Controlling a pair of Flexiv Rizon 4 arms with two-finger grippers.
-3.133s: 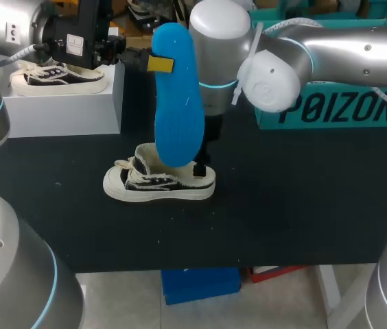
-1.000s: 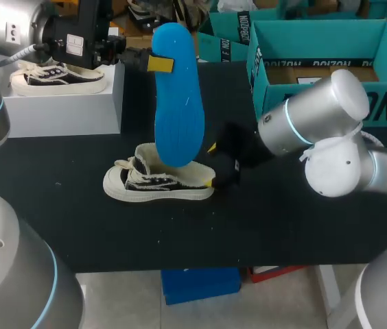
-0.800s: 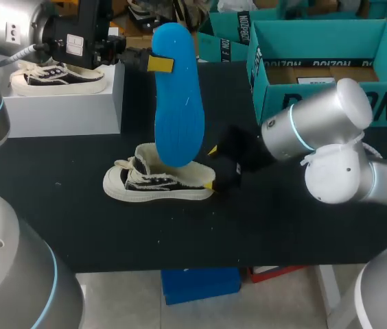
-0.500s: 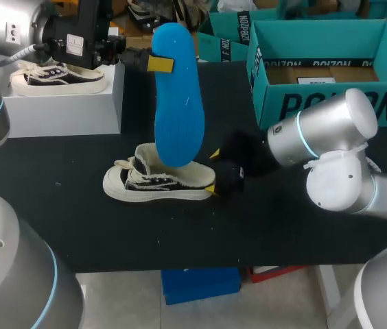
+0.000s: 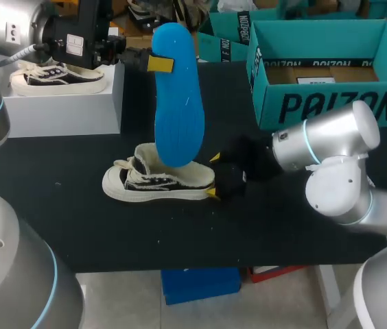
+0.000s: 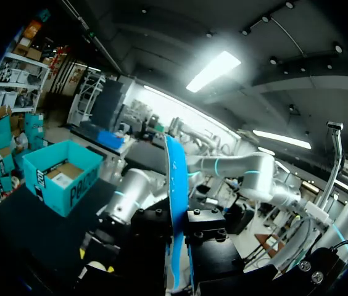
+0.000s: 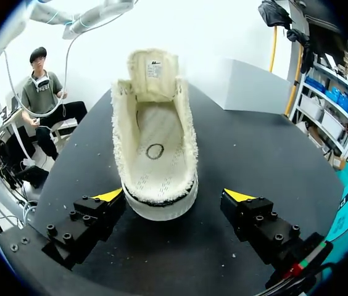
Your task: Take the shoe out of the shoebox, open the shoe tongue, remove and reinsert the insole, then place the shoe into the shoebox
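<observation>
Holding blue insole (image 5: 178,96) upright, pinched in my left end effector (image 5: 154,64), over shoe (image 5: 159,181) at mid-counter (image 5: 111,233). My right end effector (image 7: 173,196) spread wide at heel, shoe's 3 o'clock. Shoe unboxed, insole out; reinsertion and return to shoebox (image 5: 331,103), 2 o'clock, remain.

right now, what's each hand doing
Left hand: closed on the blue insole.
Right hand: open, straddling the heel of the shoe.

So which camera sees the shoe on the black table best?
The right wrist view: the shoe fills it, heel nearest, its open inside showing. The head view shows only its side, partly behind the blue insole. The left wrist view hardly shows it.
</observation>
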